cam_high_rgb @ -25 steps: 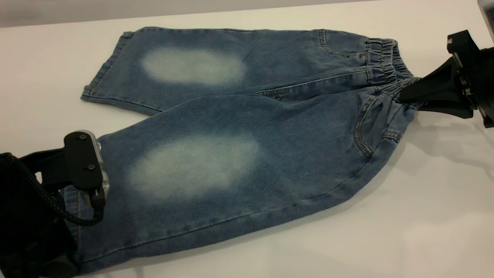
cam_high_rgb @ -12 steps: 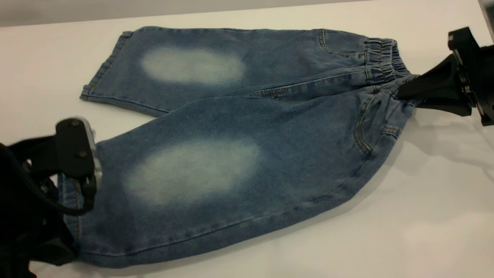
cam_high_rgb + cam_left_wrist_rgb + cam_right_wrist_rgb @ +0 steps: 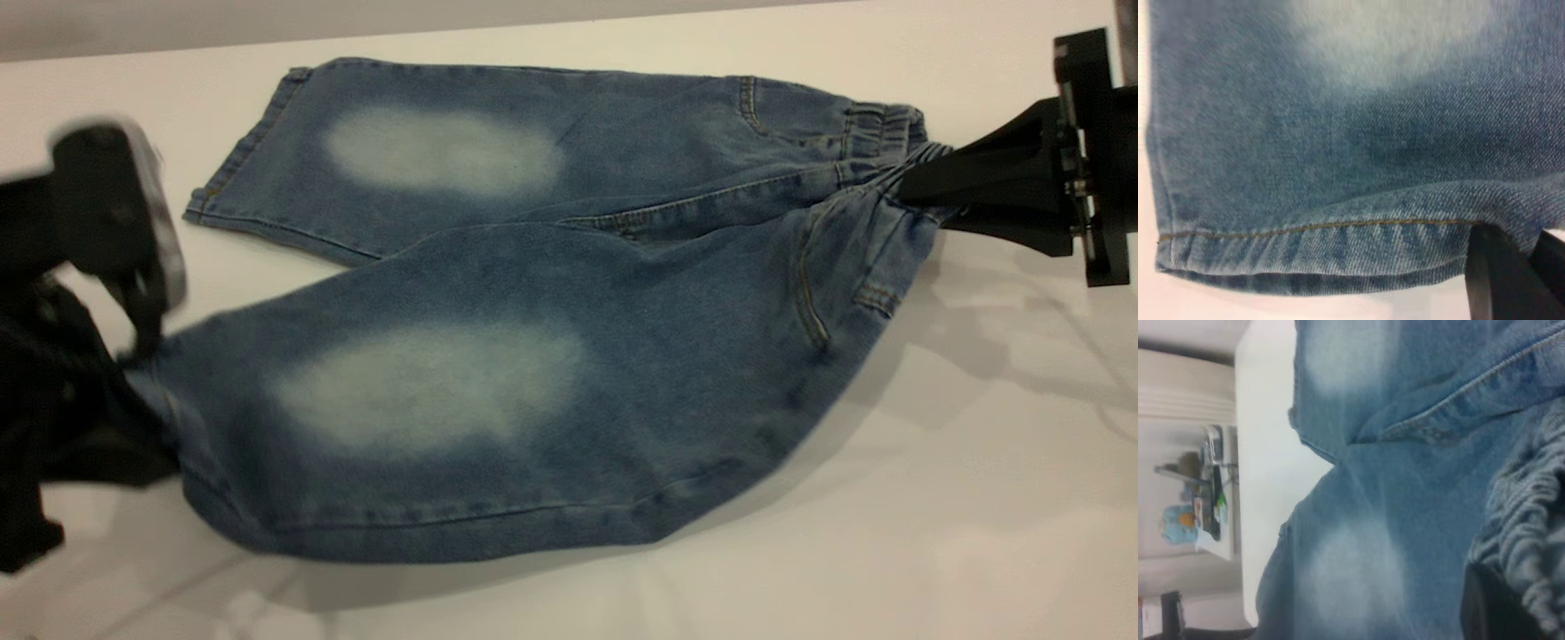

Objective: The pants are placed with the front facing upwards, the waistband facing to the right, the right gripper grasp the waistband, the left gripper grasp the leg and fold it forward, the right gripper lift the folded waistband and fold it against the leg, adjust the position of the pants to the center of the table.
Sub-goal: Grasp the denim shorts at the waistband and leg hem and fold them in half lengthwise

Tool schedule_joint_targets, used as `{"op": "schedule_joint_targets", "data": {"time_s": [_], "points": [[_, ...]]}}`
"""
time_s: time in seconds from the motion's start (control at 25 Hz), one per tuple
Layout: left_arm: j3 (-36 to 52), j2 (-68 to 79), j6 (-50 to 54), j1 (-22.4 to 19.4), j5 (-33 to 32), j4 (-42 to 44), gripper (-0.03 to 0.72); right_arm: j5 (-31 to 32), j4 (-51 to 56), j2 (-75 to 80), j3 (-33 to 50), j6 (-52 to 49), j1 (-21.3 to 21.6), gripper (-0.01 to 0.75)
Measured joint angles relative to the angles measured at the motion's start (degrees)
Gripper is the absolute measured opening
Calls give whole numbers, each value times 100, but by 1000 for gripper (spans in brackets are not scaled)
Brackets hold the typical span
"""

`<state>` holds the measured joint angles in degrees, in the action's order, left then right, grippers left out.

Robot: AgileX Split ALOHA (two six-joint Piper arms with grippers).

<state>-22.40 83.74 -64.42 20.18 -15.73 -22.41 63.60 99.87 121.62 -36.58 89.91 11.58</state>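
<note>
The blue denim pants (image 3: 498,293) lie front up on the white table (image 3: 978,498), waistband to the right. My left gripper (image 3: 140,356) is shut on the hem of the near leg and holds it up off the table. In the left wrist view the hem (image 3: 1305,247) runs into my black fingers (image 3: 1491,280). My right gripper (image 3: 911,182) is shut on the gathered waistband (image 3: 876,133), pulled into a raised bunch. The right wrist view shows the ruched waistband (image 3: 1531,520) above a dark finger (image 3: 1491,607). The far leg (image 3: 427,151) lies flat.
The table's far edge (image 3: 533,27) runs just behind the far leg. White tabletop stretches in front of and to the right of the pants. Beyond the table's left end, the right wrist view shows a cluttered shelf (image 3: 1198,507).
The left gripper has risen and swung left with the near leg's hem, lifting that leg off the table. The right gripper has risen slightly, pulling the waistband up and tighter.
</note>
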Motion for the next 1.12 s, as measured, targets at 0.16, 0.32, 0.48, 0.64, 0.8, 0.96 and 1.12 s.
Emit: {"op": "schedule_joint_targets", "data": {"time_s": [0.16, 0.32, 0.48, 0.64, 0.8, 0.96, 1.12], "points": [[0, -533, 530, 0, -265, 531, 68, -206, 13, -460, 565, 0, 0, 48], [0, -1067, 1284, 0, -637, 1205, 68, -200, 13, -967, 1137, 0, 0, 48], [0, -1724, 2009, 0, -1067, 1953, 68, -230, 13, -1467, 1672, 0, 0, 48], [0, -2376, 2662, -5, -1120, 2646, 68, -352, -1, -1893, 2005, 0, 0, 48], [0, -2779, 3236, -10, -624, 3423, 68, -311, 5, -2017, 2022, 0, 0, 48], [-7, -2656, 4047, -92, -152, 4338, 68, -308, -3, -2017, 2014, 0, 0, 48], [-86, -2311, 5001, -432, 281, 5377, 68, -296, -8, -2012, 1912, 0, 0, 48]]}}
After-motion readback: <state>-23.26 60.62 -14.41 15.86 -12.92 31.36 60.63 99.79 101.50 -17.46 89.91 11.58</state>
